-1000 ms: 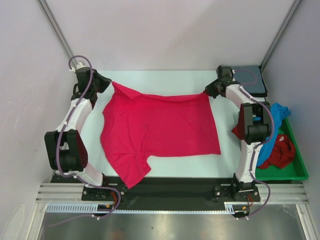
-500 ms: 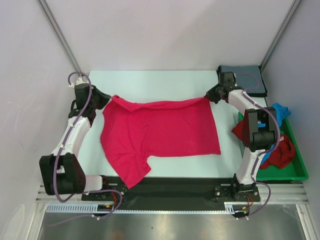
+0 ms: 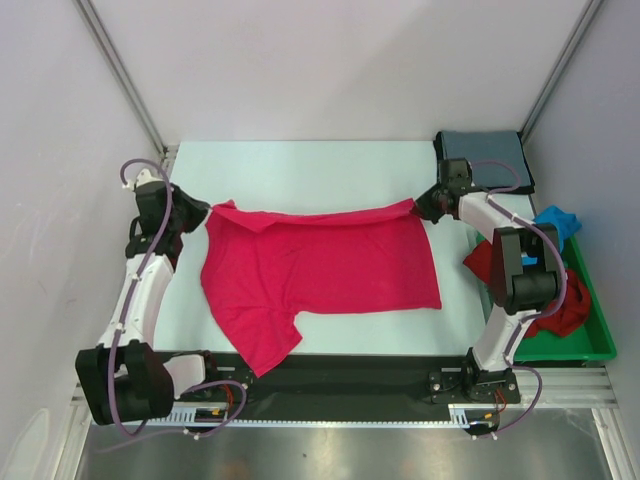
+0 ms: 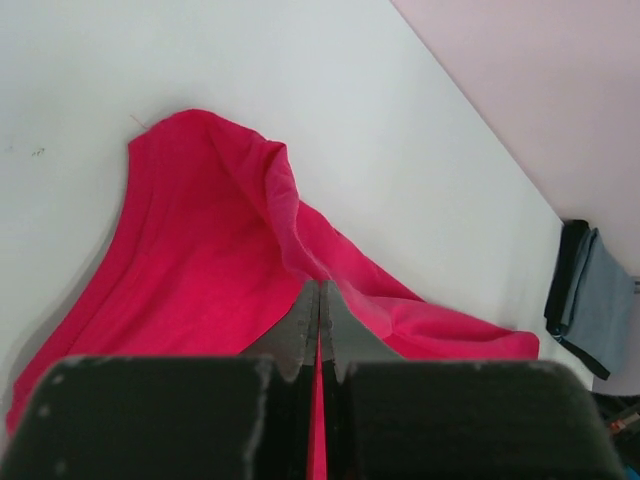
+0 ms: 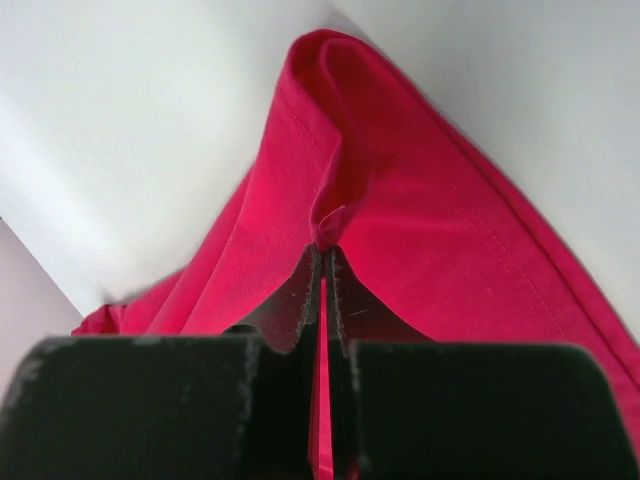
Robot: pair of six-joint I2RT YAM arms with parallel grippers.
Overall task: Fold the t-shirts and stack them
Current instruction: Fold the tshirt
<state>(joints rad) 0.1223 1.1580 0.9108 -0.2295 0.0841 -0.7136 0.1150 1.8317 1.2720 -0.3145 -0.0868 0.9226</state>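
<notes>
**Pink shirt hangs on two thin pinches**

The tabletop (image 3: 300, 165) carries the pink shirt (image 3: 320, 265) spread wide, with its far edge raised between the arms. The left gripper (image 4: 319, 290) is clamped on the shoulder end and the right gripper (image 5: 322, 255) on the hem corner. Each has only a small bite of cloth. I'd worry that a hard tug could pull one corner free, or that uneven travel could fold it crooked.

The green tray (image 3: 565, 352) on the right holds a blue shirt (image 3: 556, 221) and a red shirt (image 3: 566, 308), heaped loose. A folded grey shirt (image 3: 490, 155) lies at the far right corner.
</notes>
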